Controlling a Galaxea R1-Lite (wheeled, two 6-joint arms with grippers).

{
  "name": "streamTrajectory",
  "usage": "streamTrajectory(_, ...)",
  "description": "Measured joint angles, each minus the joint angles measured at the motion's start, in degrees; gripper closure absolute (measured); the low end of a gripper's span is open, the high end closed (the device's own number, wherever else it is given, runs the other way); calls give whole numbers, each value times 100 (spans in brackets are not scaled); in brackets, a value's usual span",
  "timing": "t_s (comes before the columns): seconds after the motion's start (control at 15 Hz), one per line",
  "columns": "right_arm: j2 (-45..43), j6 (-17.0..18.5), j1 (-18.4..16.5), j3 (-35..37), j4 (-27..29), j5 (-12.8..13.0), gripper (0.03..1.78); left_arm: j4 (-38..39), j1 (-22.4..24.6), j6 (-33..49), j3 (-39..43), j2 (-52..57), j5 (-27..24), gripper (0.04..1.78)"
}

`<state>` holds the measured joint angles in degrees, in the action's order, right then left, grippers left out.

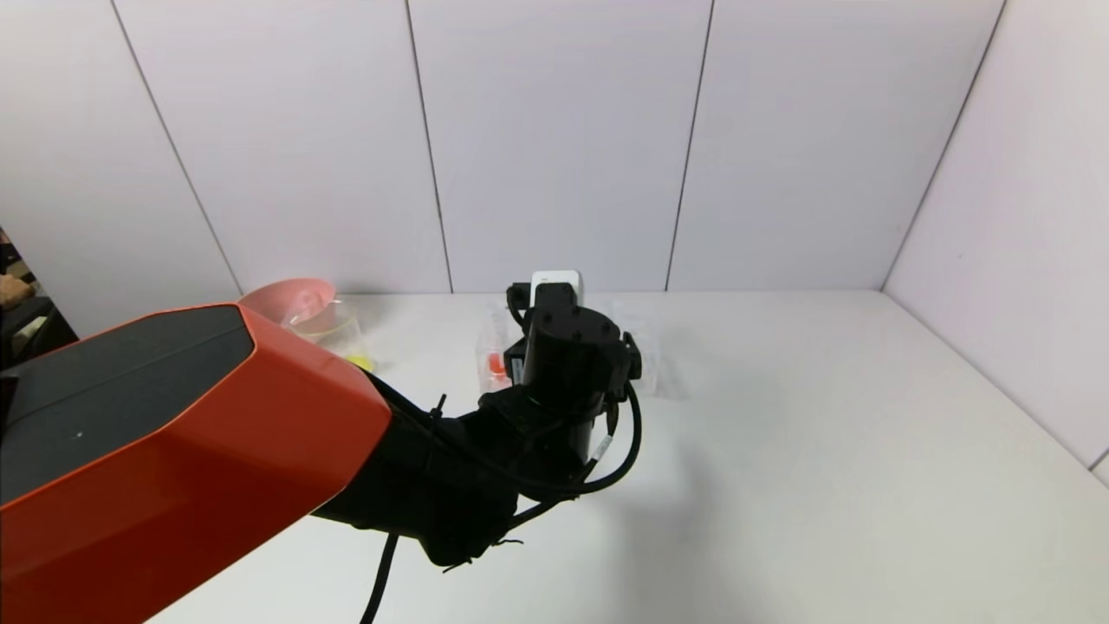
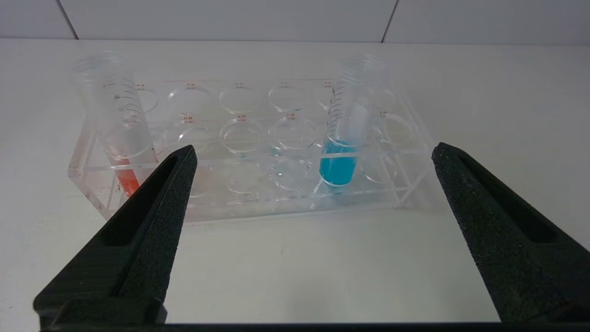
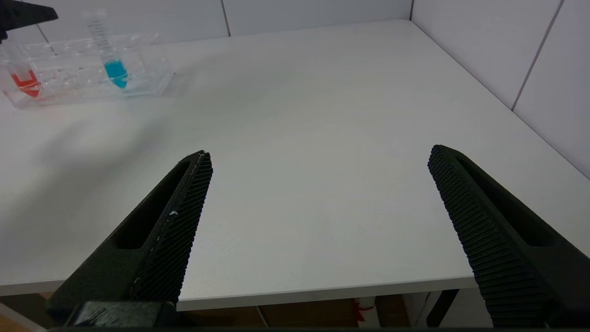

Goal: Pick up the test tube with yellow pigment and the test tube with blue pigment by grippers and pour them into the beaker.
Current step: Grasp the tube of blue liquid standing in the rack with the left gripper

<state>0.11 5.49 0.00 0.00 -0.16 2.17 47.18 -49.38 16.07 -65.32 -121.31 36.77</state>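
The test tube with blue pigment (image 2: pixel 342 152) stands upright in a clear tube rack (image 2: pixel 276 203), towards one end. It also shows in the right wrist view (image 3: pixel 114 69). My left gripper (image 2: pixel 313 150) is open and empty, above the table just in front of the rack. In the head view its black wrist (image 1: pixel 567 347) hides most of the rack. The beaker (image 1: pixel 336 328) stands at the back left, with a yellow patch (image 1: pixel 359 360) at its base. I cannot tell whether that is the yellow tube. My right gripper (image 3: pixel 318 154) is open and empty over the table's near edge.
A red-tipped tube (image 2: pixel 120 147) leans in the rack's other end and shows in the head view (image 1: pixel 496 364). A pink bowl (image 1: pixel 290 299) sits behind the beaker by the back wall. White walls close the table at the back and right.
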Motion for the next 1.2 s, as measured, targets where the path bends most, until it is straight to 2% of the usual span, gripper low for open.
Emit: streamTrajectory(1.2,0,-4,0,0,0,2,10,-10,33,-2,-28,2,0,4)
